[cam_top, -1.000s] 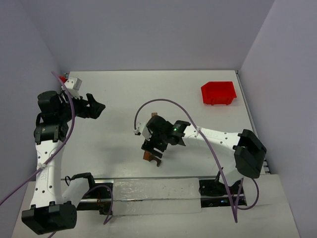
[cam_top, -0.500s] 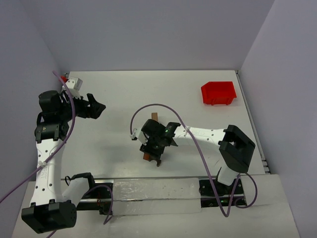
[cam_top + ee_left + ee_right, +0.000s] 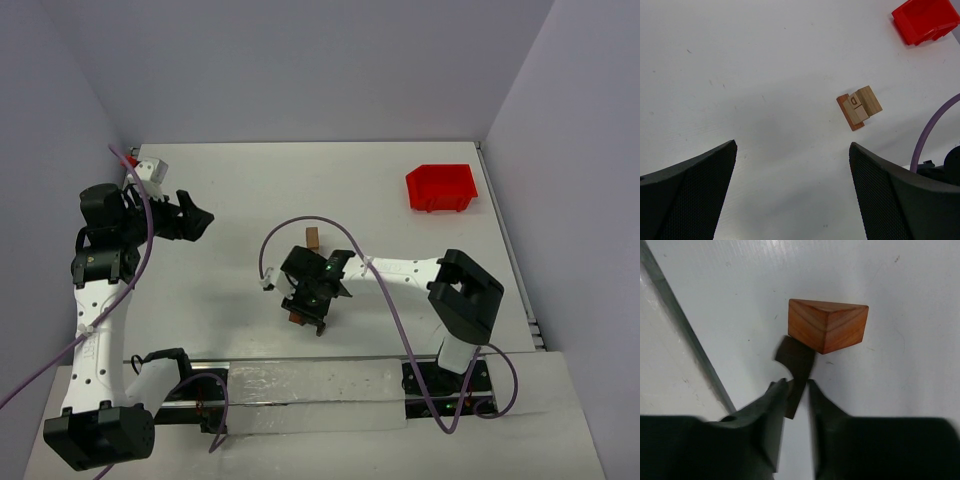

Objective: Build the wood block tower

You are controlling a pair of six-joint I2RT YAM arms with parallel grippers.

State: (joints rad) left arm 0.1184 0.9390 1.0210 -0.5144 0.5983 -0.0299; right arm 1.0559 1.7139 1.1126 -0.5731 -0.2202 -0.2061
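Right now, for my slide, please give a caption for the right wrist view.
Right gripper closed on a dark wood block beside a reddish triangular block.

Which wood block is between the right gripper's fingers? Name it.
The thin dark brown piece; the reddish-orange wedge beside it is thicker and lies beyond the right gripper.

I work at a white table [image 3: 240, 180] boxed in by pale lavender walls [image 3: 300, 70] (plain, evenly lit) rising behind it and along both its sides.
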